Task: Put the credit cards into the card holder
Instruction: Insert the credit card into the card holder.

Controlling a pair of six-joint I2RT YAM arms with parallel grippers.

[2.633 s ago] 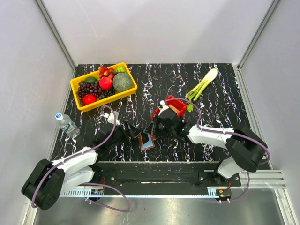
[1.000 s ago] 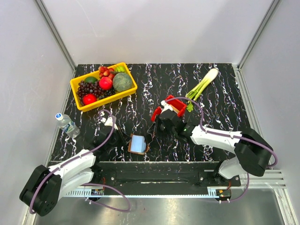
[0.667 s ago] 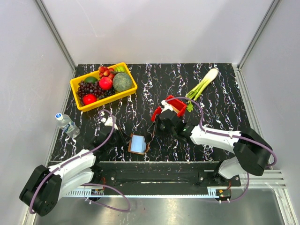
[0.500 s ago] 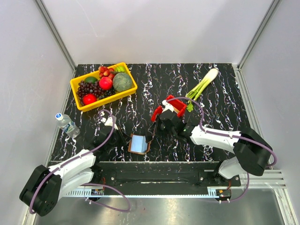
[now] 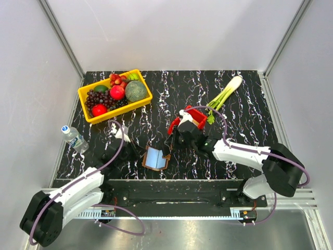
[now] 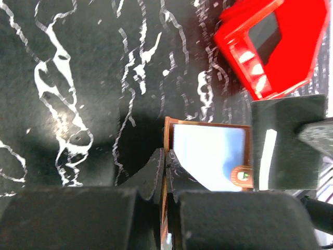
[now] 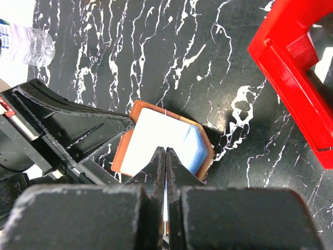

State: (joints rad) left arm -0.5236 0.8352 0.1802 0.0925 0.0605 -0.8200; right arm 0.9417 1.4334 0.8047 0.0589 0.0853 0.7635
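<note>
The left fingers [image 6: 151,174] pinched the holder's [image 6: 208,153] edge; the right fingers [image 7: 153,167] were shut at its opposite edge. A slip might fold it closed.

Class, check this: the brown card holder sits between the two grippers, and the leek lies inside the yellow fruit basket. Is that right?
No. The top view shows the leek on the tabletop at the far right, outside the yellow fruit basket. The rest holds.
</note>
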